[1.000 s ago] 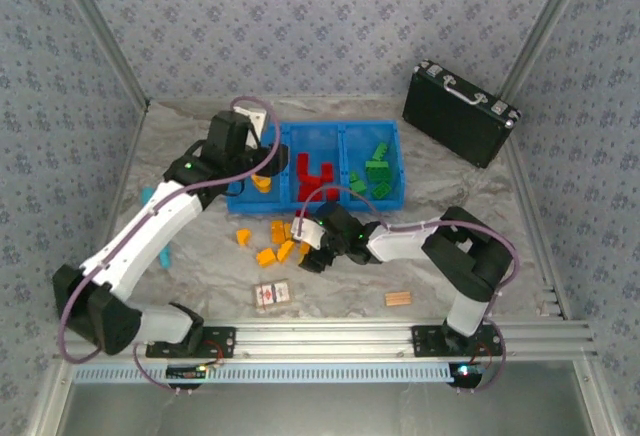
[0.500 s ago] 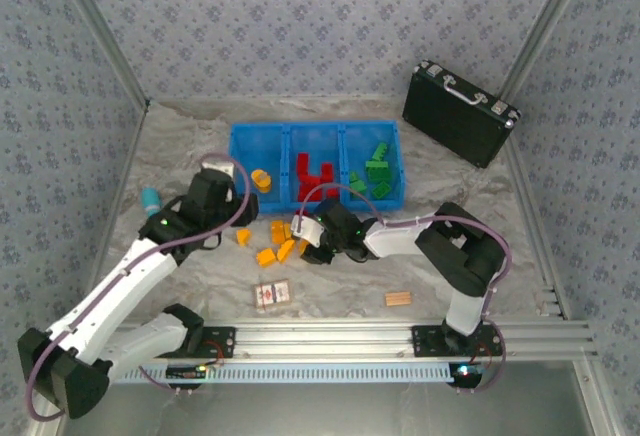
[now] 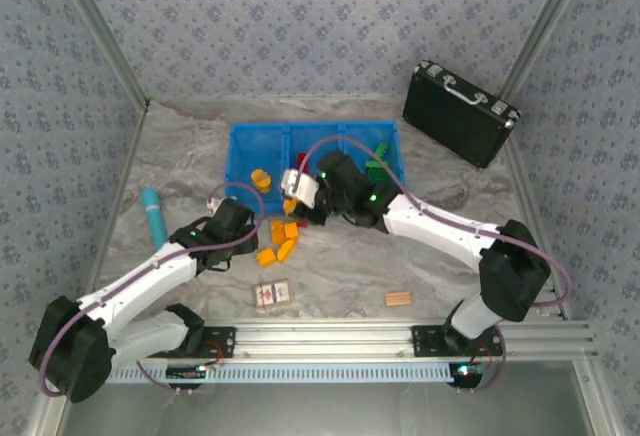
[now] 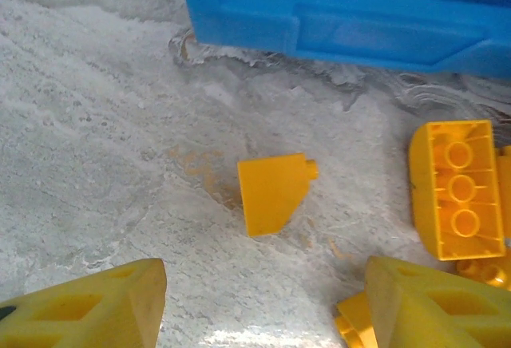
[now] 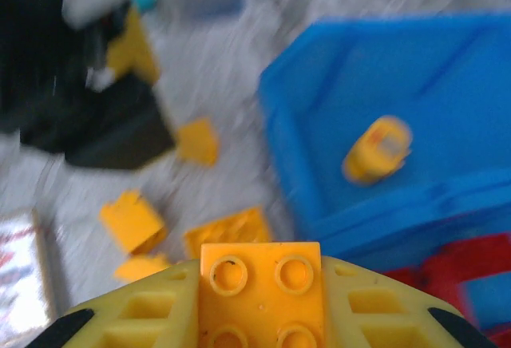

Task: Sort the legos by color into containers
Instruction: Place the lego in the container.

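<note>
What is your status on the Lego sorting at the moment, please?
Right gripper shut on an orange brick, near the blue tray. Left gripper open over a sloped brick. Other orange bricks loose nearby.

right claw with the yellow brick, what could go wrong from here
1. The right claw grips a yellow brick near the tray wall; releasing early could drop it outside, or among the red bricks next door.
2. The left claw hangs open over a small yellow piece close by; the arms might bump.
</note>
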You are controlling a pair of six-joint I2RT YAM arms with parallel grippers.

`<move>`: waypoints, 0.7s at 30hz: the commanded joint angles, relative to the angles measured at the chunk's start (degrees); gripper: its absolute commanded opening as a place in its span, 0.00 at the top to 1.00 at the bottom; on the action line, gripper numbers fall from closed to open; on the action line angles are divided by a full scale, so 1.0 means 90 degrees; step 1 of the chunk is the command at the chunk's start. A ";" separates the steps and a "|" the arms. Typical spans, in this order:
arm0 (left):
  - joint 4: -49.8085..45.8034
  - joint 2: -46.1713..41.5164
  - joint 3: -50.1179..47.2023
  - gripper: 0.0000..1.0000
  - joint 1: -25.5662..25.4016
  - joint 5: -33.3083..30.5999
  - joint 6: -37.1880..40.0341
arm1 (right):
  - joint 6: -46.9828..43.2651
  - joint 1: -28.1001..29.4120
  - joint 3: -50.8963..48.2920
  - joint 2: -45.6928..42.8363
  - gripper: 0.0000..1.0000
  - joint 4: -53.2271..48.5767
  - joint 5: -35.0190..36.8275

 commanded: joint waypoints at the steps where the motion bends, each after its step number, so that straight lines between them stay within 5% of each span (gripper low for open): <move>1: 0.0462 -0.0028 -0.0292 0.33 -0.0040 -0.0250 -0.0307 | -0.0207 -0.0252 0.0632 0.0351 0.70 0.0225 -0.0097; 15: 0.1332 -0.0020 -0.0895 0.33 -0.0048 -0.0265 -0.0549 | -0.0343 -0.0539 0.3232 0.3593 0.70 0.1086 -0.0041; 21: 0.1647 0.0280 -0.0926 0.32 -0.0038 -0.0248 -0.0608 | -0.0698 -0.0510 0.3740 0.4088 0.57 0.0582 0.0094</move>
